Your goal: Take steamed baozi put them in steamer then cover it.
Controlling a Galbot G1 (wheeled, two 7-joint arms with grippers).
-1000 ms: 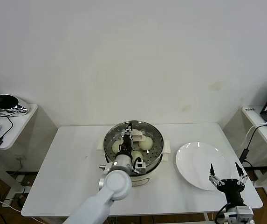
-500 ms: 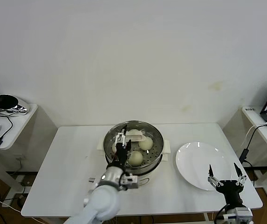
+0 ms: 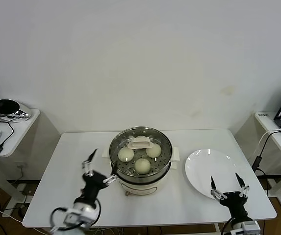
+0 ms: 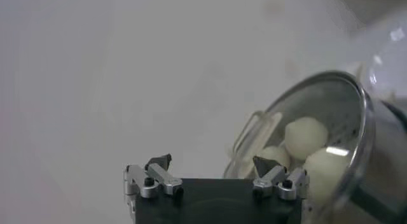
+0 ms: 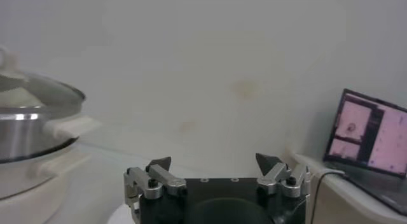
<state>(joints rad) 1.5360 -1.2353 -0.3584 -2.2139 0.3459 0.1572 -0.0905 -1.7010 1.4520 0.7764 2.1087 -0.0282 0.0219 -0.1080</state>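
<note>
Head view: cover (image 3: 140, 145) sits on the steamer (image 3: 140, 161), baozi (image 3: 142, 165) inside. Left gripper (image 3: 98, 165), spread and empty, hangs just beside the pot's left; right gripper (image 3: 228, 186), spread, waits by the plate (image 3: 209, 166).

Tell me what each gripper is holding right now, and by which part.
Nothing is held. The left gripper is open beside the steamer, and the right gripper is open near the plate.

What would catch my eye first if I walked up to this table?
Probably the shiny steamer at the table's middle, its glass cover on, with four baozi visible through it. To its right lies a bare white plate. Near the front edge, the left gripper and right gripper both stand open, holding nothing.
</note>
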